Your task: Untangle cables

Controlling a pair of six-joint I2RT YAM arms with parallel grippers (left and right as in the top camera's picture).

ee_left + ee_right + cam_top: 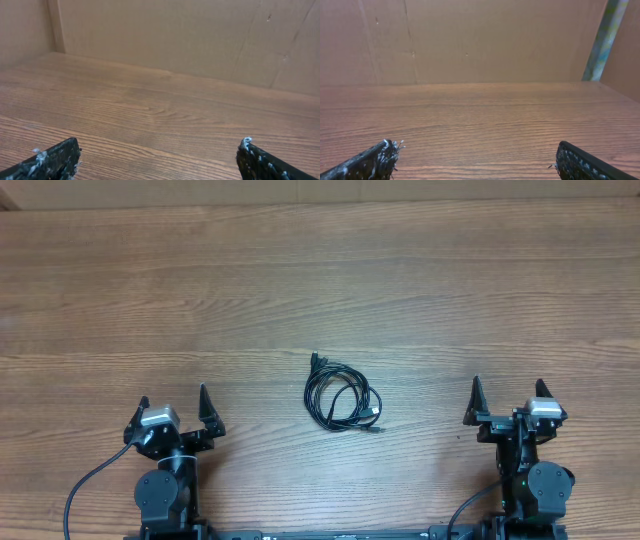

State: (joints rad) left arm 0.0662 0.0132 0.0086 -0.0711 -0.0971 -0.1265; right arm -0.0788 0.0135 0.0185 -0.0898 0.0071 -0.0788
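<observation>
The cables lie as one small coil of thin black cord on the wooden table, midway between the two arms, with a silvery plug end at the coil's lower right. My left gripper sits near the front edge to the coil's left, open and empty. To the coil's right, my right gripper is open too, with nothing between its fingers. Neither wrist view shows the cables, only bare wood between my left gripper's spread fingers and my right gripper's.
Brown cardboard walls rise behind the table's far edge. A grey-green post stands at the far right in the right wrist view. Thin black arm cables trail from both grippers at the front edge.
</observation>
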